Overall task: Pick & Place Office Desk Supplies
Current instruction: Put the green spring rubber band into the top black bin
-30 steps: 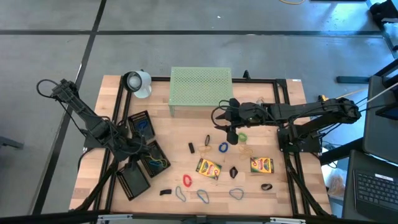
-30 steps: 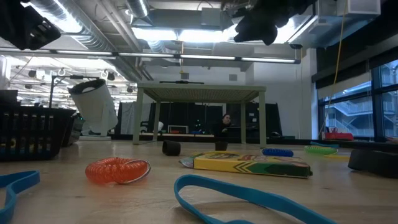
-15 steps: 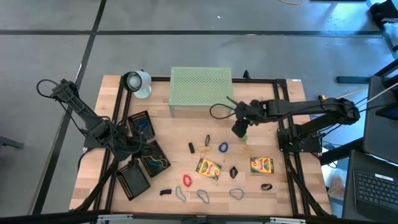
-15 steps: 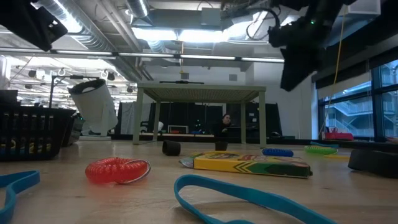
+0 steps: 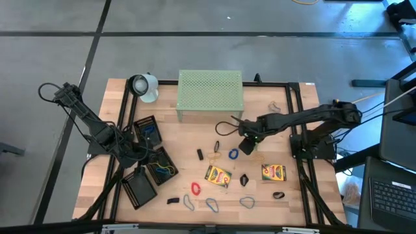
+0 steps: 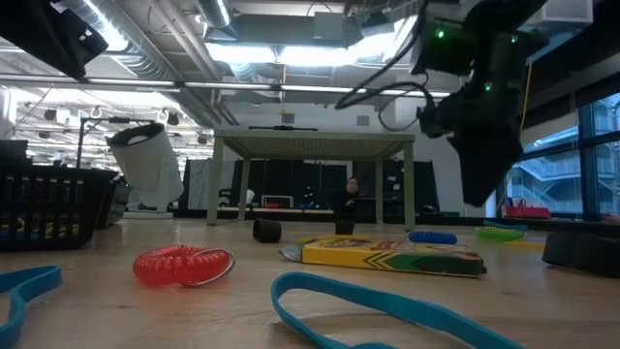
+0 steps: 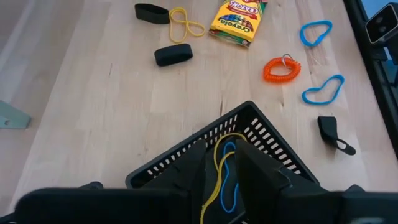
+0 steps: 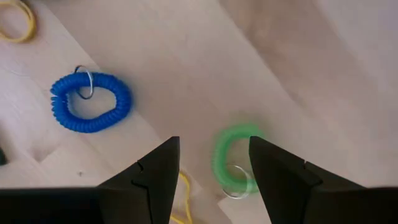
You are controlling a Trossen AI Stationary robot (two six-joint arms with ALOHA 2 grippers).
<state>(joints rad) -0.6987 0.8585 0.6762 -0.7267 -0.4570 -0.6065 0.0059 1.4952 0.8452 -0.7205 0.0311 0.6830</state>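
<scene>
Left gripper [image 7: 221, 163] parks over the mesh tray [image 7: 261, 134] left of the green stand [image 5: 209, 91], fingers part open, nothing visibly held. Right gripper [image 8: 214, 163], near the stand's front-right corner, has dropped from its earlier height; fingers part open, empty, still above the green coil band [image 8: 231, 160], which lies off toward the right finger.
</scene>
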